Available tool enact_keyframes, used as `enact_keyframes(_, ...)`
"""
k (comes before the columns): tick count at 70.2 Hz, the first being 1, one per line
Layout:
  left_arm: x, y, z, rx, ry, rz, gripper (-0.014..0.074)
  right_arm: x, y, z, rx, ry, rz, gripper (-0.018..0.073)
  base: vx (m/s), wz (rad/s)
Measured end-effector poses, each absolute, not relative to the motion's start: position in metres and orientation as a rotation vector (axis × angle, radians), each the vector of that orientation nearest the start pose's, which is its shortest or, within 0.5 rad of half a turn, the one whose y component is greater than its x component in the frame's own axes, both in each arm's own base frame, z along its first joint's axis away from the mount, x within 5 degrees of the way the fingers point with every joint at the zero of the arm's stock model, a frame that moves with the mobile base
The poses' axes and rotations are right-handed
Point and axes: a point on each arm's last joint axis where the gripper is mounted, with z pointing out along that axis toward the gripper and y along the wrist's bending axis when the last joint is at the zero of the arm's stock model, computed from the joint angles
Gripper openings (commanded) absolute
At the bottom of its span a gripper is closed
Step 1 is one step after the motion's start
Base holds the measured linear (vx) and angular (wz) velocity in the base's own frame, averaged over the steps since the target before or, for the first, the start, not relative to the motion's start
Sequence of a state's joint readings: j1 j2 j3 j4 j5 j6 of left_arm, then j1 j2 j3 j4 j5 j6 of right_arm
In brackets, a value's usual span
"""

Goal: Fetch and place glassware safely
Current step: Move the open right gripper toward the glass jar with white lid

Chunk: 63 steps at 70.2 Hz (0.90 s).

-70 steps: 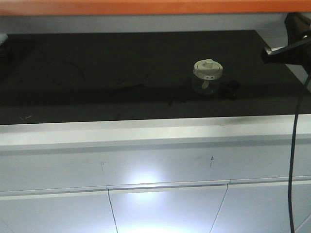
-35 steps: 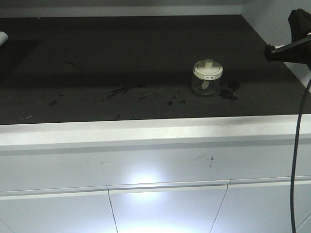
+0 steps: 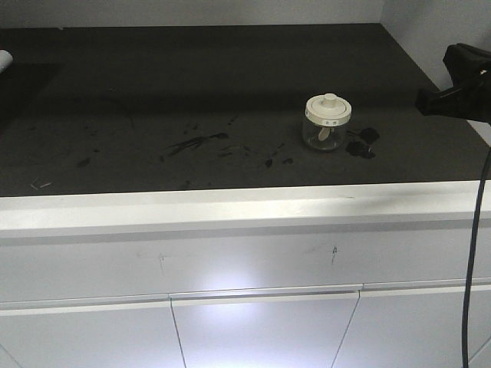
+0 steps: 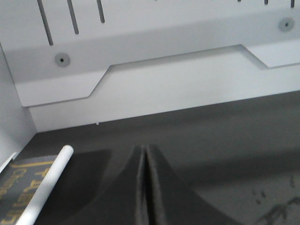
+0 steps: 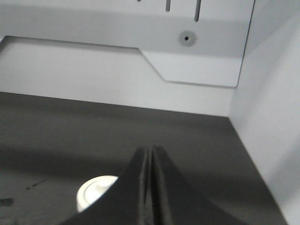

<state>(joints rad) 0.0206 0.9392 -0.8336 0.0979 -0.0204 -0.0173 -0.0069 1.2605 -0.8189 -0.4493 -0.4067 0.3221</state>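
The right tool (image 5: 151,154) and left tool (image 4: 143,152) are both closed, empty. The jar (image 3: 328,123) sits ahead-left of the right tool; advancing unopened could topple it.

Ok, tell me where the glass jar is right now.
Front view: the glass jar stands right of centre on the black countertop, dark smudges just to its right, the right gripper farther right.
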Motion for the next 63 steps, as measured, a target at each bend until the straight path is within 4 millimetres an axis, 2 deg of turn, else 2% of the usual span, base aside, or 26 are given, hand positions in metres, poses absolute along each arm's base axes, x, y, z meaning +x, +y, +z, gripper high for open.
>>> enact_keyframes(11, 0.187, 0.003, 0.369, 0.055, 1.584, 0.08, -0.0007, 0.279, 0.018, 0.327, -0.22, 1.567, 0.12, -0.0001, 0.0, 0.0)
enact_keyframes(21, 0.167, 0.003, 0.338, 0.057, 1.622, 0.078, -0.0007, 0.267, 0.024, 0.296, -0.255, 1.6, 0.193, -0.0001, 0.0, 0.0)
enact_keyframes(30, 0.146, 0.003, 0.32, 0.058, 1.624, 0.079, -0.0007, 0.259, 0.026, 0.283, -0.272, 1.615, 0.219, -0.0001, 0.0, 0.0)
enact_keyframes(49, 0.109, 0.002, 0.287, 0.054, 1.633, 0.082, -0.0007, 0.256, 0.028, 0.28, -0.301, 1.613, 0.224, -0.0001, 0.0, 0.0)
enact_keyframes(63, 0.103, 0.002, 0.275, 0.047, 1.653, 0.076, -0.0007, 0.256, 0.029, 0.28, -0.306, 1.612, 0.223, 0.0017, 0.0, 0.0)
